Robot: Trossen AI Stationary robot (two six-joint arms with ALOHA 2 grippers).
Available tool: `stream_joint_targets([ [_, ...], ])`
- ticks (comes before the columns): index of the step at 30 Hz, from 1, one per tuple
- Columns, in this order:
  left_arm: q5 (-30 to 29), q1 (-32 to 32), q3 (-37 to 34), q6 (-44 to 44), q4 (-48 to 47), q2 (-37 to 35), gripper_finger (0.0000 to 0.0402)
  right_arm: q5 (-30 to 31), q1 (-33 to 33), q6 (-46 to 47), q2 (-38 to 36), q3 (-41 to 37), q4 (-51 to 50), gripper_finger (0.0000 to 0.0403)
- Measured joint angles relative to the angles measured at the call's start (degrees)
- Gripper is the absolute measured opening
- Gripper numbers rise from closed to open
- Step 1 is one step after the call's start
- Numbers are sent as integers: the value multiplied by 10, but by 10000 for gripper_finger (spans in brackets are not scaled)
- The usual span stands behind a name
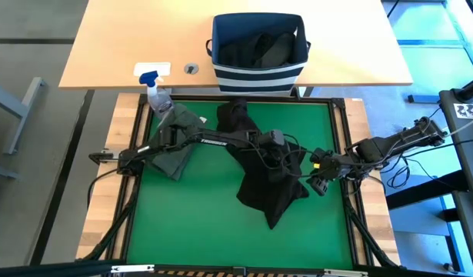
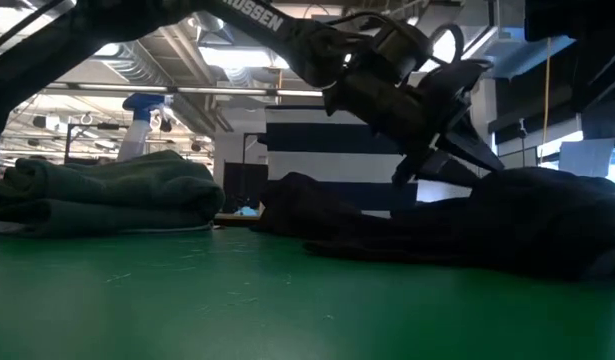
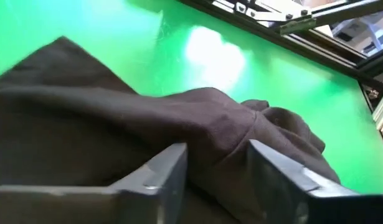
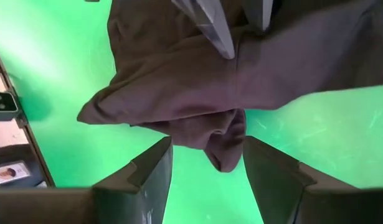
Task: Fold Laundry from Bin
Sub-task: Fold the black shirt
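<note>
Left wrist view, black garment bunched between open jaws, right jaws beside it

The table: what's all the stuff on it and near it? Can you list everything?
black garment: one, black, crumpled on the mat's middle
olive garment: one, dark olive green, folded at the mat's left
bin: one, navy with white stripes, on the wooden table, dark clothes inside
spray bottle: one, clear with blue nozzle, beside the olive garment
mat: one, green
left gripper: open, fingers astride a black fold
right gripper: open, at the garment's right edge
</note>
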Motion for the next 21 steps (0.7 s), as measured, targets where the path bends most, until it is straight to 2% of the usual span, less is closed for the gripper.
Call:
stream_joint_targets([
  [5,0,0,0,32,2,0,45,8,0,-38,0,0,-2,193],
  [7,0,0,0,41,3,0,13,10,0,-49,0,0,-3,193],
  [10,-5,2,0,47,-7,-17,7,11,0,-58,-7,3,-13,193],
  [13,-32,6,5,80,-26,-70,4,13,-2,-74,-20,24,-13,193],
  [21,-144,31,16,169,-46,-253,3,111,-2,-122,-82,95,-26,193],
])
